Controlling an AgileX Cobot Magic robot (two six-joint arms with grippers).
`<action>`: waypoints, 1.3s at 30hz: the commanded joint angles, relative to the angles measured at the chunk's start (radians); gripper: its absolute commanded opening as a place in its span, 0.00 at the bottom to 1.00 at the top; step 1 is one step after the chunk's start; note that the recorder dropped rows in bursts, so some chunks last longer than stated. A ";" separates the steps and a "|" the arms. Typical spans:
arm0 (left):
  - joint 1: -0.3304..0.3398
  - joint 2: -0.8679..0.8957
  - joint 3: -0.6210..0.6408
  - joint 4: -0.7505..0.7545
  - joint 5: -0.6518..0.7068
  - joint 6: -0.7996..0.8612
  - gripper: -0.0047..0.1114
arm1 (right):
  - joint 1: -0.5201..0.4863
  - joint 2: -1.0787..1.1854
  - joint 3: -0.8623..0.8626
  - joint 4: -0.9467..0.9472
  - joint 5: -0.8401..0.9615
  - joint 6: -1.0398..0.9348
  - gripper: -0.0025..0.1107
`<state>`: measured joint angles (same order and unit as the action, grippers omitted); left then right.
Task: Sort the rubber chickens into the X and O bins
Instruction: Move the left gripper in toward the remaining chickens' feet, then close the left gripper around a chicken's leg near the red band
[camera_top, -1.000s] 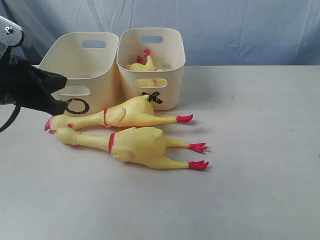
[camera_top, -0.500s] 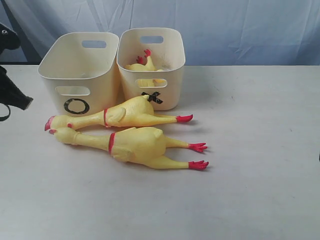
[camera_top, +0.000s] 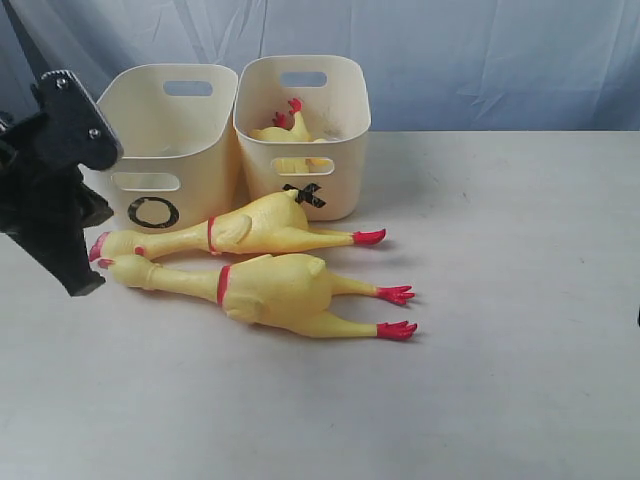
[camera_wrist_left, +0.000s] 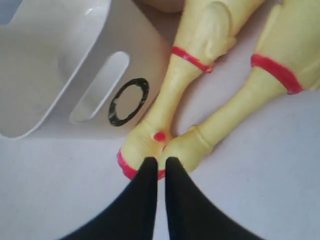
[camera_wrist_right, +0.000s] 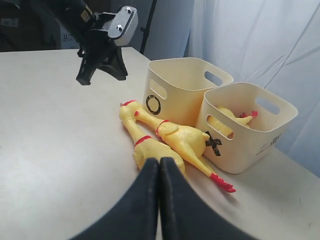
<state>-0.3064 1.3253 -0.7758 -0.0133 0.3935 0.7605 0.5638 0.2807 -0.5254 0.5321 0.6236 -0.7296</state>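
Note:
Two rubber chickens lie side by side on the table in front of the bins, heads to the left: the far chicken (camera_top: 260, 225) and the near chicken (camera_top: 280, 290). A third chicken (camera_top: 285, 128) lies inside the X bin (camera_top: 335, 175). The O bin (camera_top: 195, 160) stands to its left. My left gripper (camera_top: 82, 288) hangs at the left, shut and holding nothing, fingertips just short of the two heads. In the left wrist view the left gripper (camera_wrist_left: 159, 161) points at the far chicken's head (camera_wrist_left: 142, 145) and the near chicken's head (camera_wrist_left: 192, 147). My right gripper (camera_wrist_right: 160, 161) is shut, empty, and out of the exterior view.
A pale blue cloth backdrop (camera_top: 480, 60) hangs behind the bins. The table (camera_top: 500, 300) stretches bare to the right of the chickens. The left arm (camera_wrist_right: 102, 40) shows above the chickens' heads in the right wrist view.
The left arm pulled back to the left edge, then returned, and now stands taller with its fingertips down by the chickens' heads. The chickens and bins have not moved.

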 joint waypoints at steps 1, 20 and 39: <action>-0.036 0.095 -0.006 -0.177 -0.002 0.331 0.29 | -0.005 -0.004 0.005 -0.004 -0.001 0.006 0.02; -0.093 0.349 -0.006 0.051 -0.218 0.428 0.51 | -0.005 -0.004 0.005 -0.004 0.003 0.008 0.02; -0.093 0.458 -0.006 0.150 -0.335 0.428 0.50 | -0.005 -0.004 0.005 -0.004 0.003 0.017 0.02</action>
<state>-0.3922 1.7654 -0.7766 0.1204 0.0756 1.1899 0.5638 0.2807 -0.5254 0.5321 0.6273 -0.7159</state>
